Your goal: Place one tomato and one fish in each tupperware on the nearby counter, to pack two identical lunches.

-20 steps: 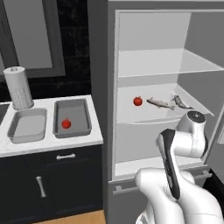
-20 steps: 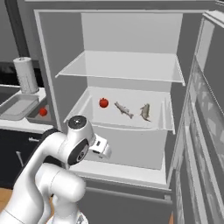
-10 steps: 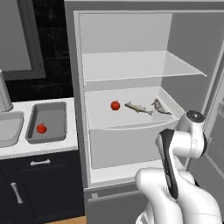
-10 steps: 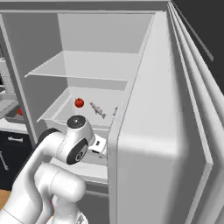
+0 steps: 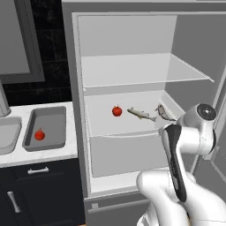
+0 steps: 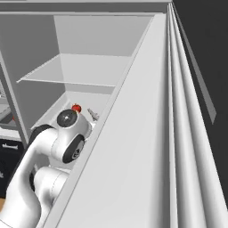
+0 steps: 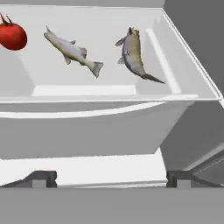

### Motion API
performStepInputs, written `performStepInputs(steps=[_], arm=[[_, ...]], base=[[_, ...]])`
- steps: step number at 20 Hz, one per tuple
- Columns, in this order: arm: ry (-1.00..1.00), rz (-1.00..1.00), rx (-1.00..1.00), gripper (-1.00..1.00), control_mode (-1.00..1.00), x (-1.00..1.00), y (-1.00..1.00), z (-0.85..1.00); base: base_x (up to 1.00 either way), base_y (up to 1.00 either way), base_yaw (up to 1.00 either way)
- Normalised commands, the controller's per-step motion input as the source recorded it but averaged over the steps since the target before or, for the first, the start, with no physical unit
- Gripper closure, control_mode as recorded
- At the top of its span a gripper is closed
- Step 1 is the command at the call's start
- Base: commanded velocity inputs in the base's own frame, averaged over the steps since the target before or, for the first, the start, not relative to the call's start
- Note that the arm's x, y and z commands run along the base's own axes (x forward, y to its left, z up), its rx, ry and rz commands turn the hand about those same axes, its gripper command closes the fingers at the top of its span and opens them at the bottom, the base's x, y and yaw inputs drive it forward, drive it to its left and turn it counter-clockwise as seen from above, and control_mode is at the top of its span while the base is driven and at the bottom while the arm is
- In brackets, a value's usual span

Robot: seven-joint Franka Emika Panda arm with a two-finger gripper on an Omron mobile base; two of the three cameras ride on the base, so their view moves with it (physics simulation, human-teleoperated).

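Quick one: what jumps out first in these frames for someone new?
The open fridge: on its lower shelf lie a red tomato at the left and two fish to its right. Left of the fridge, on the white counter, the darker grey tupperware already holds one tomato.

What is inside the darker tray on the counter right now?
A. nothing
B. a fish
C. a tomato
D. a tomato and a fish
C. A single red tomato lies in the darker tray, while both fish lie on the fridge shelf beside another tomato.
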Motion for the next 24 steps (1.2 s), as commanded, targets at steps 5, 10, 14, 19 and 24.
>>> performStepInputs(steps=[5,10,14,19,24], arm=[[-0.16,0.13,-0.1,-1.0,-1.0,0.83,0.21,1.0],[0.06,0.13,0.0,-1.0,-1.0,0.55,0.34,0.23],[0.0,0.0,0.0,-1.0,-1.0,0.59,0.09,-0.24],[0.17,0.0,0.0,-1.0,-1.0,0.54,0.18,-0.35],[0.1,0.0,0.0,-1.0,-1.0,0.35,0.11,-0.35]], base=[[0.0,0.0,0.0],[0.0,0.0,0.0],[0.0,0.0,0.0],[0.0,0.0,0.0],[0.0,0.0,0.0]])
